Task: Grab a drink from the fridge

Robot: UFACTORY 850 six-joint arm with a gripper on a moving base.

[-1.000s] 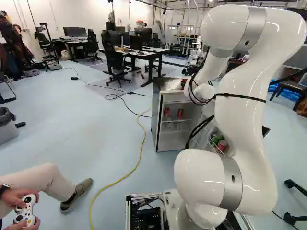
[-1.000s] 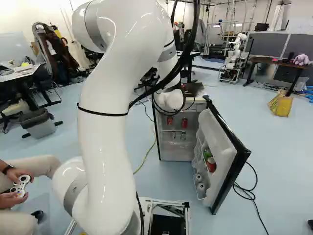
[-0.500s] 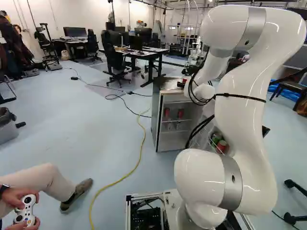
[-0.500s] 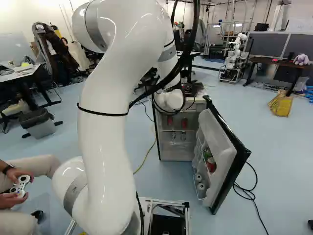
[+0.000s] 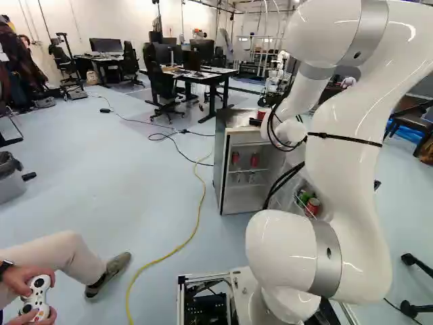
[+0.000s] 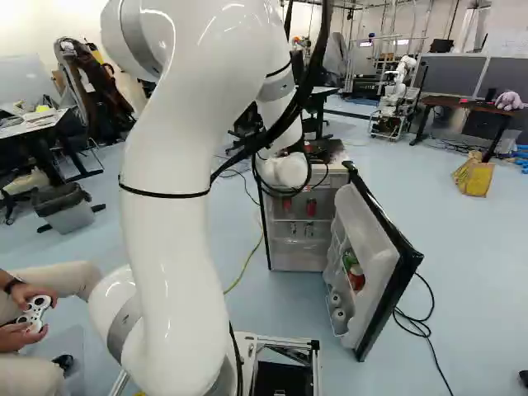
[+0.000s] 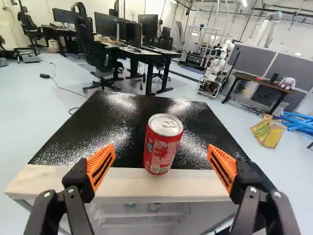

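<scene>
While hand (image 5: 255, 122) gapes, room flanks can (image 7: 163, 144) near fridge edge (image 7: 112, 181).

Glossy speckled black fridge top (image 7: 108, 128) with a smooth, pale wood-look front edge (image 7: 122, 182).

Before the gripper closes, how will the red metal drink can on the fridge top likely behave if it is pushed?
The red metal drink can stands upright, fairly tall and narrow, so a high push would probably tip it. Its round side suggests it may roll once fallen. The glossy black fridge top may let it slide.
</scene>
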